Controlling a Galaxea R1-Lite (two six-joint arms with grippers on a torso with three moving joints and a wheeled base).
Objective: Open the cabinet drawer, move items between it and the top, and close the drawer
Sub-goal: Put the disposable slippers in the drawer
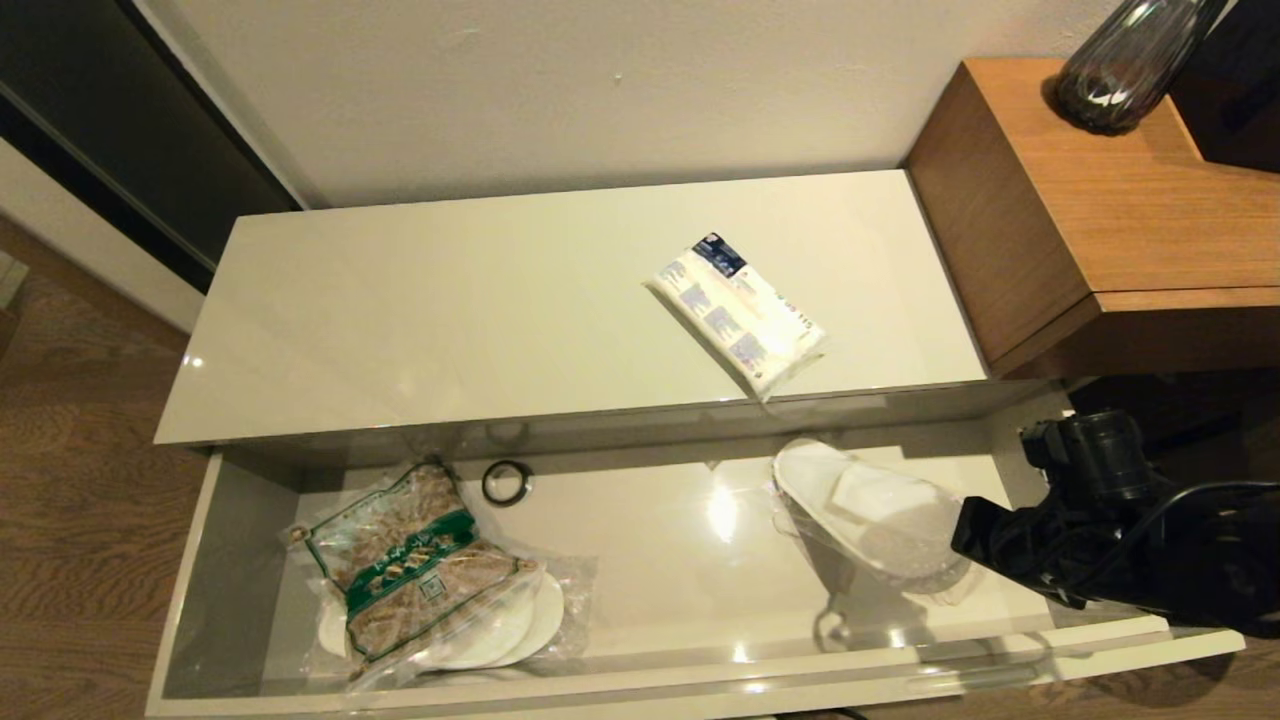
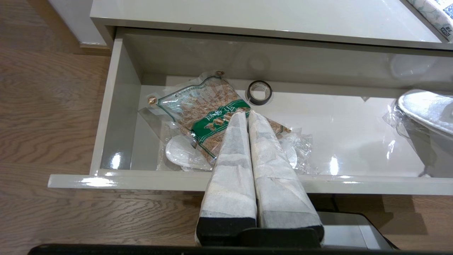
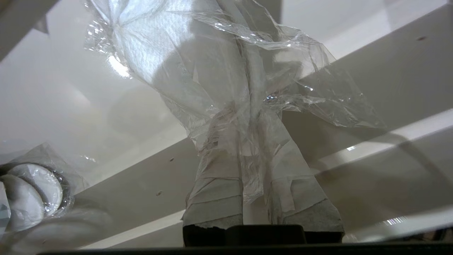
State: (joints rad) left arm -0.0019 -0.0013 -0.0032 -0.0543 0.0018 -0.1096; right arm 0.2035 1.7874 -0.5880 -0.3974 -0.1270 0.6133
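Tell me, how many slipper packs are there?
2: one slipper pack held up by the right gripper over the drawer, another slipper pack lying under the snack bag.

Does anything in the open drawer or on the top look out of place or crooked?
The packet lies askew on the top, one corner poking past the front edge above the drawer. The right gripper holds the wrapped slippers tilted. The snack bag lies on a second slipper pair.
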